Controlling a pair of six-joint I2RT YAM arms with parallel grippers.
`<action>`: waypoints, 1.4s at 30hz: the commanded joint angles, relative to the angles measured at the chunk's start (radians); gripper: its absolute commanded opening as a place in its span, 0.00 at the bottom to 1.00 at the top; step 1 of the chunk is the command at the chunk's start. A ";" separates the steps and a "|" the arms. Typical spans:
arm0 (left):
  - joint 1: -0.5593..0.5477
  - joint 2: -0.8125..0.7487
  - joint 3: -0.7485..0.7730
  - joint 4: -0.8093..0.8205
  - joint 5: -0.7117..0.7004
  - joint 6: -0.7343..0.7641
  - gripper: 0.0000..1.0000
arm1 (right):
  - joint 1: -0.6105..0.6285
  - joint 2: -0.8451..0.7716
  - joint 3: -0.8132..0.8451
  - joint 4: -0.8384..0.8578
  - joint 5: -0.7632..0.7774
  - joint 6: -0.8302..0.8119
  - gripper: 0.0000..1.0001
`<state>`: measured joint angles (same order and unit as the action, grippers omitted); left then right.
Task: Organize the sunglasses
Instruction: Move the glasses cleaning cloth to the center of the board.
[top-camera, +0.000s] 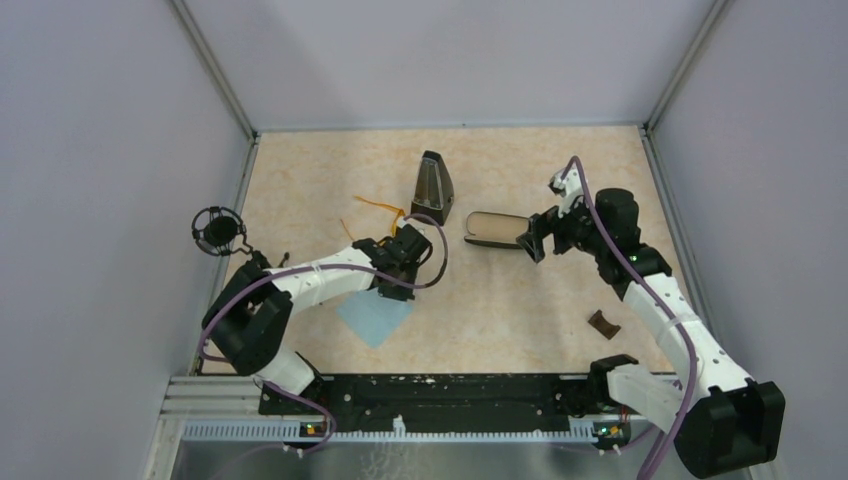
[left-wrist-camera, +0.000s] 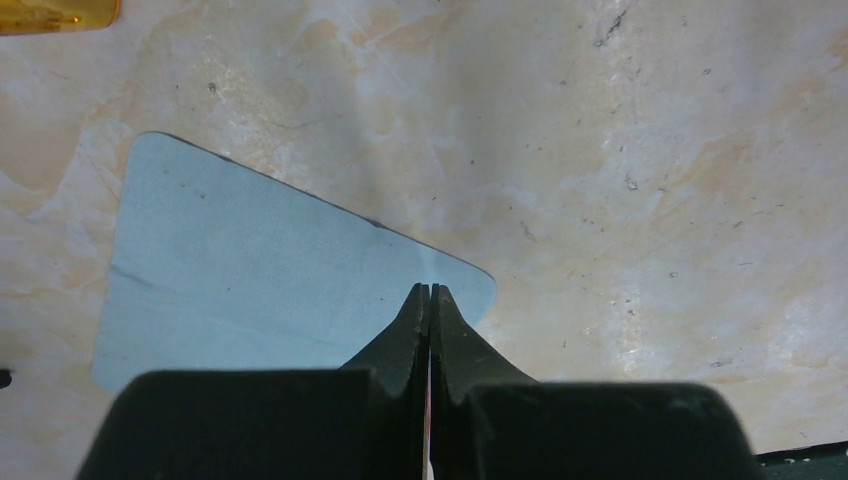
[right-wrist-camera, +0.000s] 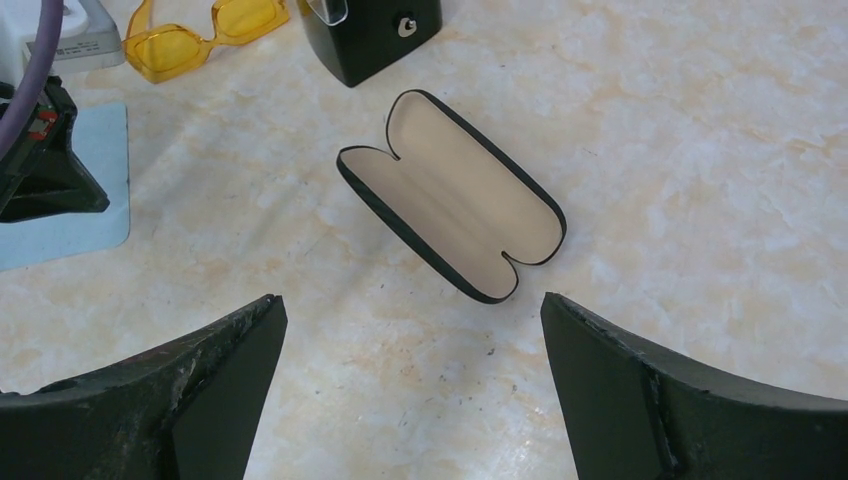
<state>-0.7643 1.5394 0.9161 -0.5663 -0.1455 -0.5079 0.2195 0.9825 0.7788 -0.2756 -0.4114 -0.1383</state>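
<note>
The sunglasses (right-wrist-camera: 205, 35) lie on the counter (right-wrist-camera: 700, 150) just beyond the left claw (left-wrist-camera: 430, 300), which is shut tight at the blue cloth's (left-wrist-camera: 250, 270) corner and sits nearer them than the wide-open, empty right claw (right-wrist-camera: 410, 300).

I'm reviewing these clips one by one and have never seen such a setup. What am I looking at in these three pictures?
Two robot arms stand at the near edge of a table. The wide picture looks down from above; the other two come from cameras on each wrist. On the table are yellow sunglasses, an open black case, a blue cloth and a black box. The left tool is shut, its tips at the cloth's corner; whether it pinches the cloth I cannot tell. The right tool is open and empty, facing the case.
</note>
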 joint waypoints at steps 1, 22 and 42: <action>-0.006 0.019 -0.002 -0.042 -0.024 -0.023 0.00 | -0.003 -0.015 -0.001 0.042 0.009 -0.015 0.99; -0.234 0.181 0.082 0.135 0.082 -0.017 0.00 | -0.033 0.052 0.081 -0.010 0.094 0.002 0.99; -0.436 0.446 0.393 0.231 0.213 0.100 0.00 | -0.283 0.055 0.232 -0.140 -0.079 0.016 0.99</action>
<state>-1.1656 1.9385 1.2778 -0.3771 0.0116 -0.4557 -0.0517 1.0618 0.9649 -0.4030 -0.4568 -0.1196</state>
